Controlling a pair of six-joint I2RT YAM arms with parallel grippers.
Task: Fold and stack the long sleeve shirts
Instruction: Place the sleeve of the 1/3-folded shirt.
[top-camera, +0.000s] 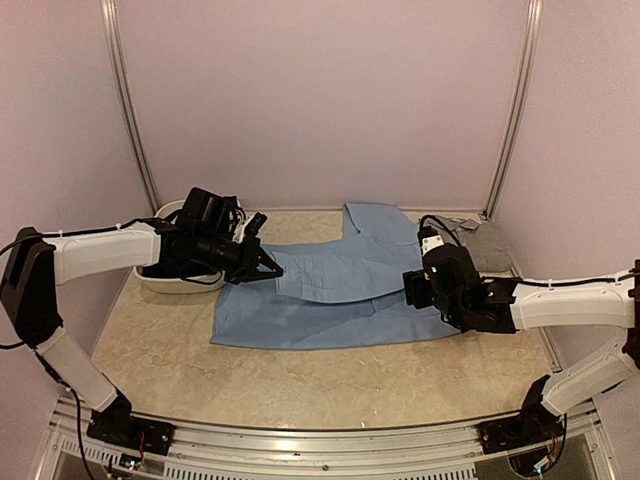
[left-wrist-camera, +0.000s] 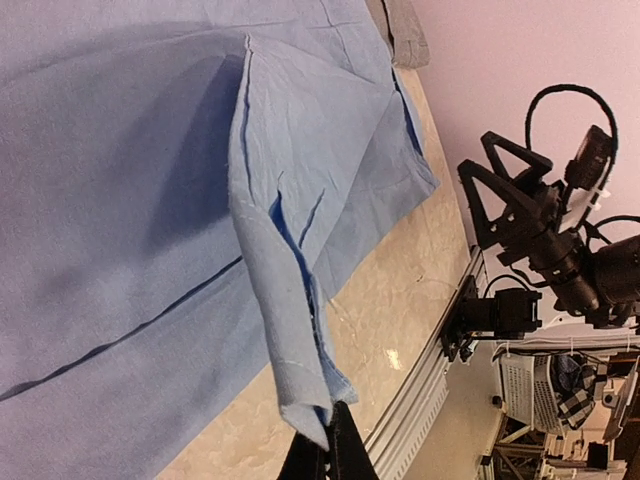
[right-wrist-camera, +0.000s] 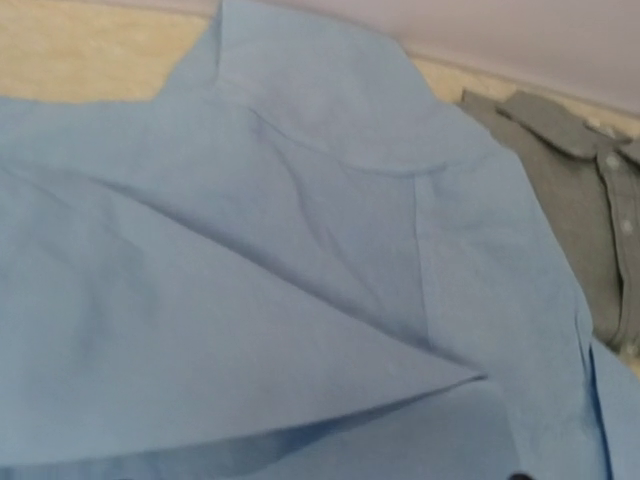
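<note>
Blue shirt, cuff clenched in left pincer, right pincer released, grey shirt at far edge

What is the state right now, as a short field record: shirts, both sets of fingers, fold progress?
light blue shirt: spread on the table, one sleeve drawn across the body
left fingers: shut on that sleeve's cuff, raised off the cloth
right fingers: open, over the shirt's right side, nothing held
grey shirt: folded, far right corner
white tub: far left
fold progress: sleeve fold under way
</note>
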